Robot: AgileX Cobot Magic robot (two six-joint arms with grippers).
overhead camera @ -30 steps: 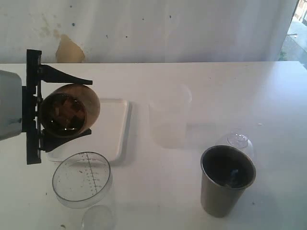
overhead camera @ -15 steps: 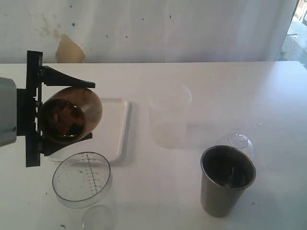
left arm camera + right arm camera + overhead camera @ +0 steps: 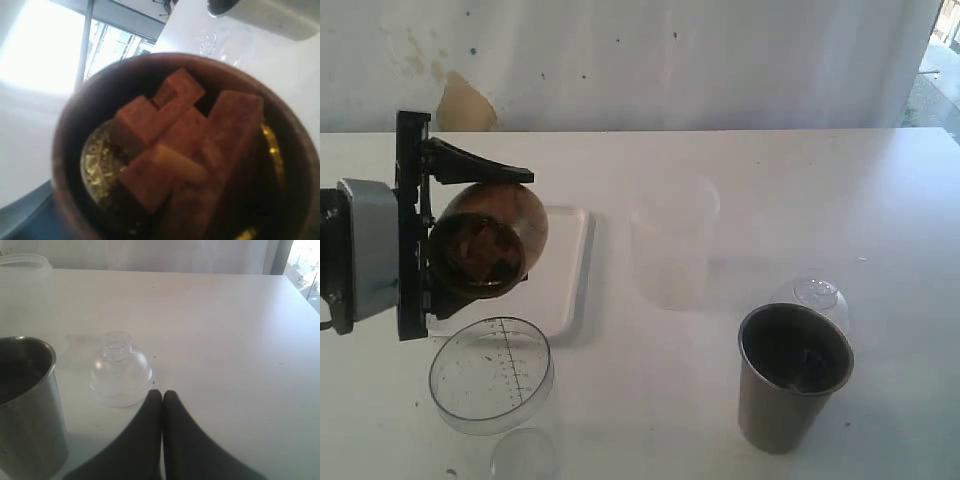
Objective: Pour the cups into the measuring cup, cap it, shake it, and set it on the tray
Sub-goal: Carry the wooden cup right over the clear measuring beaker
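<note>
The left pincer pinches the brown cup, which lies on its side with its mouth toward the camera and reddish blocks lodged inside. Since a second ago, pincer and cup have slid rightward and slightly lower. The cup now hangs over the tray's near left edge, just behind the measuring cup, which stands unmoved on the worktop. The right pincer, tips pressed together, sits near a clear dome lid and the steel tumbler.
</note>
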